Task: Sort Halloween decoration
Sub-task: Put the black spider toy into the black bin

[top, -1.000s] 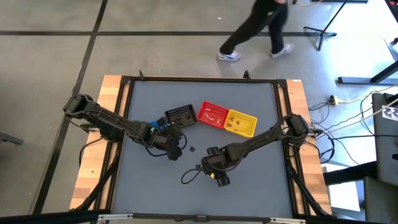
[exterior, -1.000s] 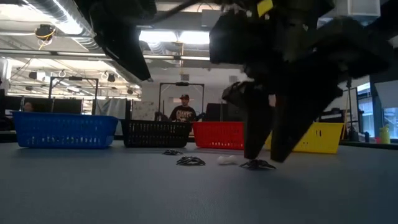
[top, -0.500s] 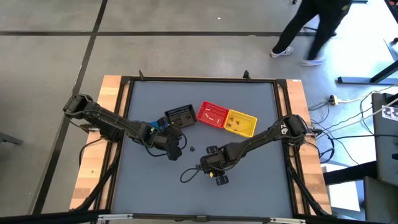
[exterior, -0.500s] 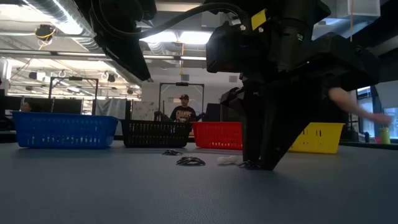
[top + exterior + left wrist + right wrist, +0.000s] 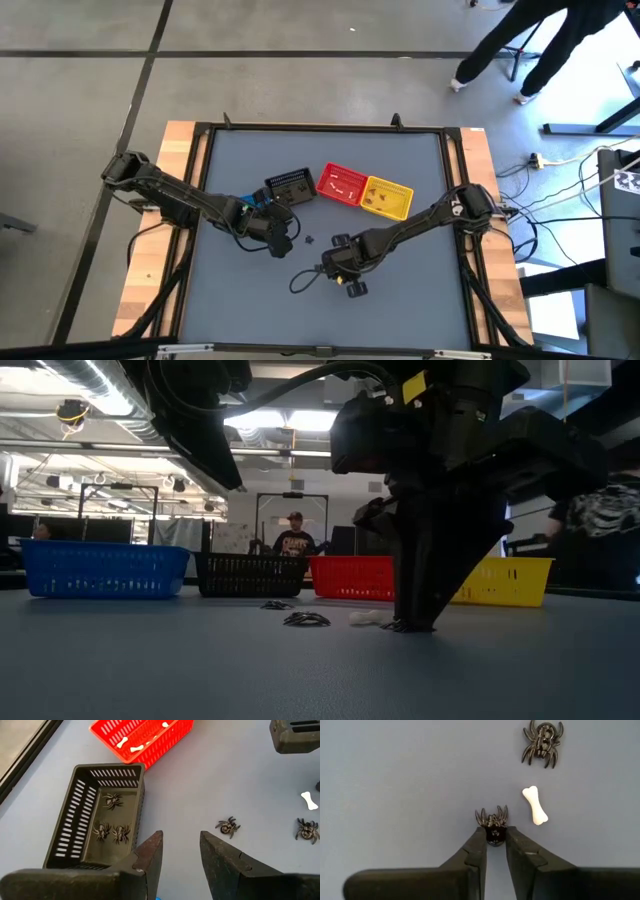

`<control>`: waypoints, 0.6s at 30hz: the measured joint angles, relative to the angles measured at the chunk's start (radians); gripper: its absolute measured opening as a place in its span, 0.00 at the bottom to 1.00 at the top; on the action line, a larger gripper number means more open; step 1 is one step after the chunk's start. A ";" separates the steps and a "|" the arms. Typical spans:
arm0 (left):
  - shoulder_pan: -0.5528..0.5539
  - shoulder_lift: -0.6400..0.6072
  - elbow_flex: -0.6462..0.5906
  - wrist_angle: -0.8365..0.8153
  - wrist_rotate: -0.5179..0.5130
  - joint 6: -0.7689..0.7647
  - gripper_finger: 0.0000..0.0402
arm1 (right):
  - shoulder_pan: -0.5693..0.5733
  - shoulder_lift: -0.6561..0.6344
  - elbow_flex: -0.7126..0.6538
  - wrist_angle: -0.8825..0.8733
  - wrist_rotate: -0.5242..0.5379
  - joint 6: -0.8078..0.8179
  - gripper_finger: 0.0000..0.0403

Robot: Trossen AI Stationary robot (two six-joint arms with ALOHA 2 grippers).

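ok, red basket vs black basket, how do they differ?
The red basket holds white bones; the black basket holds three black spiders. In the left wrist view the black basket sits nearer the left gripper, the red basket beyond it. Both are slotted plastic baskets, open-topped, upright on the table.

- The table top (image 5: 400, 300) is a smooth, matt blue-grey sheet with bare light wood (image 5: 150, 250) along its sides.
- The black basket (image 5: 80, 827) and red basket (image 5: 150, 740) look like moulded, slotted plastic.
- The spider (image 5: 493, 819) is glossy black plastic.
- The bone (image 5: 535, 805) is smooth white plastic.
- The right gripper (image 5: 494, 841) fingers (image 5: 525, 857) are matt dark plastic.
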 joint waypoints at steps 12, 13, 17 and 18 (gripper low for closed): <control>0.000 0.000 0.000 0.000 0.000 0.000 0.31 | 0.000 -0.002 0.010 -0.009 0.000 -0.004 0.15; 0.000 0.000 0.000 0.000 0.000 0.000 0.31 | 0.000 -0.005 0.010 -0.010 0.000 -0.007 0.15; 0.000 0.000 0.000 0.000 0.000 0.000 0.31 | 0.001 -0.014 0.009 -0.008 0.024 -0.012 0.15; 0.000 0.000 0.000 0.000 0.000 0.001 0.31 | 0.000 -0.014 0.009 -0.004 0.030 -0.013 0.15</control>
